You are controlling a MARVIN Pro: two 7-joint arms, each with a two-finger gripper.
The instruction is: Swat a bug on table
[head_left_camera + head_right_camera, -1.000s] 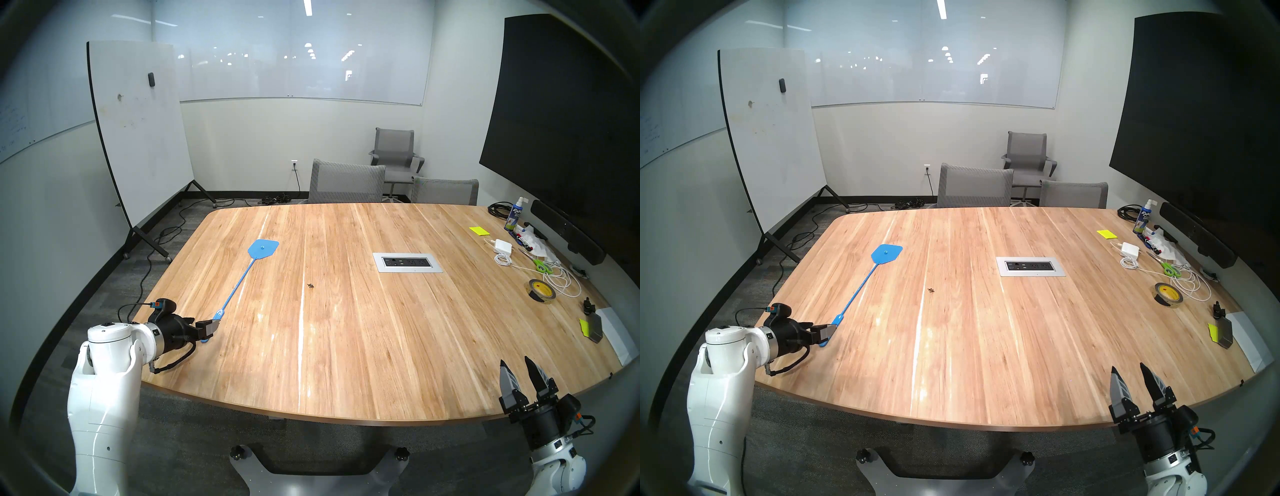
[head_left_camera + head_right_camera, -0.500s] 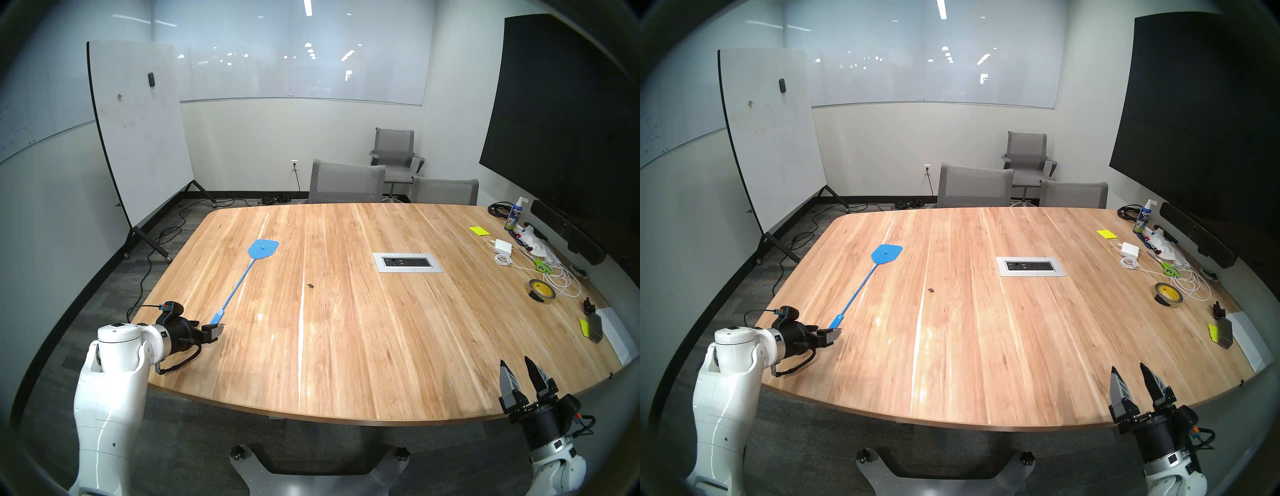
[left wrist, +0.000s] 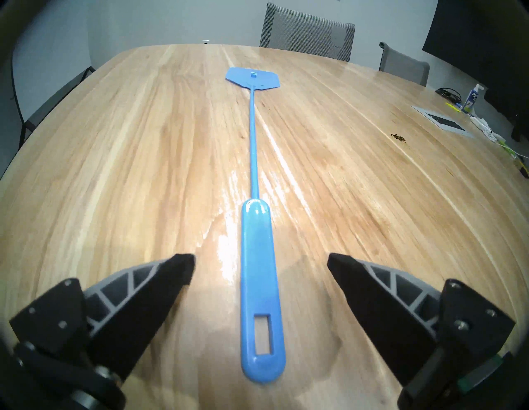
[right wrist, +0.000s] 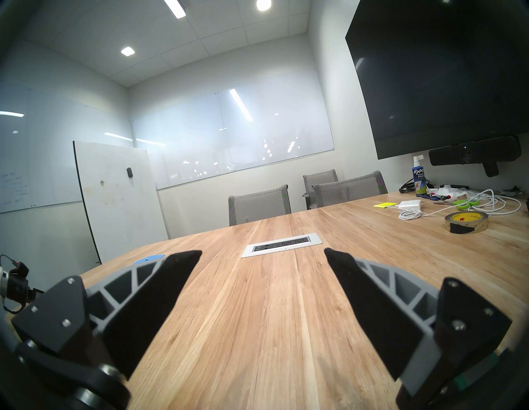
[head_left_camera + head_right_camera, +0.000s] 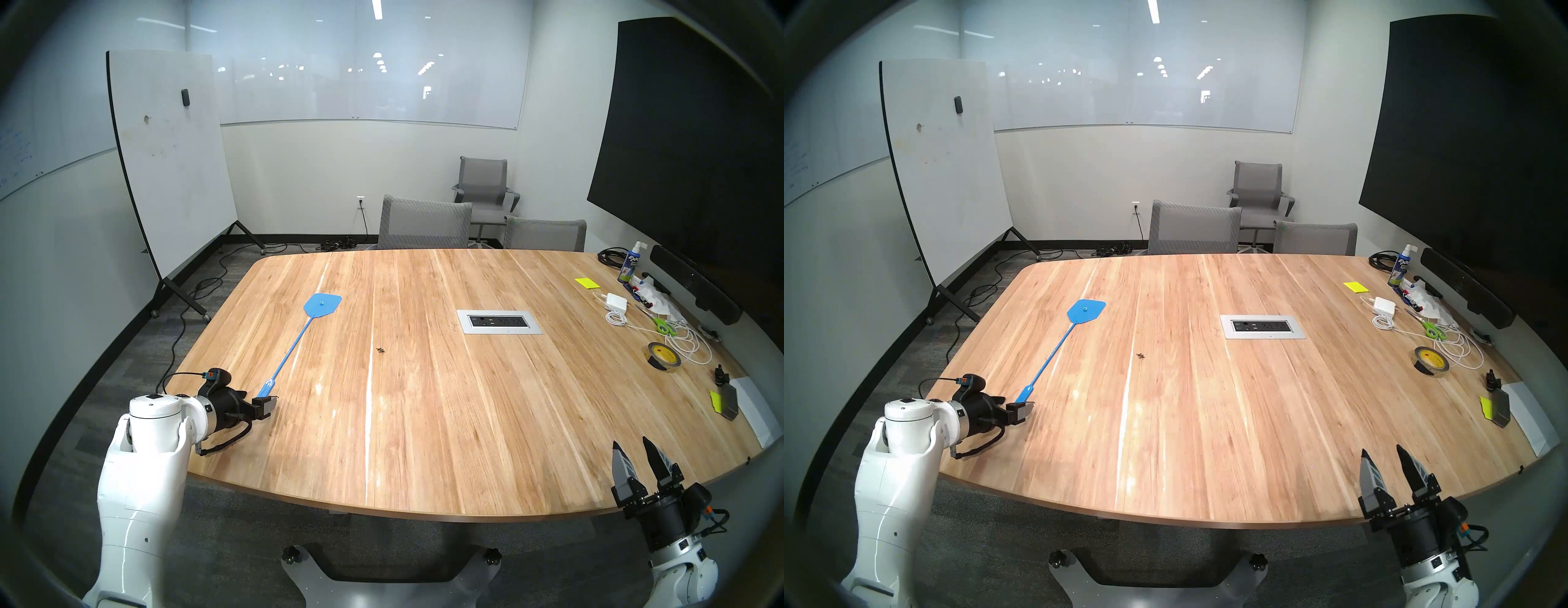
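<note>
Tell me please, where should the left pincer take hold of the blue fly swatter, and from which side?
Probably at the wide flat handle, not the thin shaft. The fly swatter lies flat on the table, handle end toward the left pincer, whose open fingers already straddle it, so come down from above and close across its width.

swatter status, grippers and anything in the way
Both grippers open, left straddling swatter handle, right idle. Bug unswatted. Path clear.

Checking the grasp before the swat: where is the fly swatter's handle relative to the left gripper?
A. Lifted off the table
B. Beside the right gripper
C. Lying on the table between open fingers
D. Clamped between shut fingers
C: in the left wrist view the fly swatter lies flat on the table, its handle between the left gripper's spread, untouching fingers.
</note>
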